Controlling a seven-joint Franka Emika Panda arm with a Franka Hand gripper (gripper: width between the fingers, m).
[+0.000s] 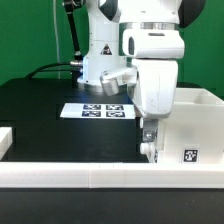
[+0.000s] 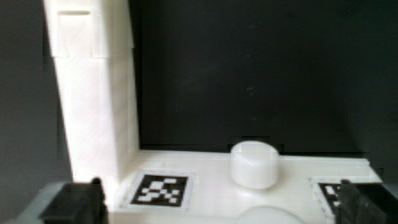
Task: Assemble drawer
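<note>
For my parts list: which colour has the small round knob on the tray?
White, like the tray itself. The knob shows best in the wrist view.

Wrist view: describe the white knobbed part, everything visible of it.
The knobbed tray looks like smooth white plastic. One flat face shows, with a short round-topped knob standing out of it between two black-and-white square tags, one cut off. A long, low white rail adjoins it on one side; whether they are joined cannot be told. The open gripper straddles it without touching the knob.
</note>
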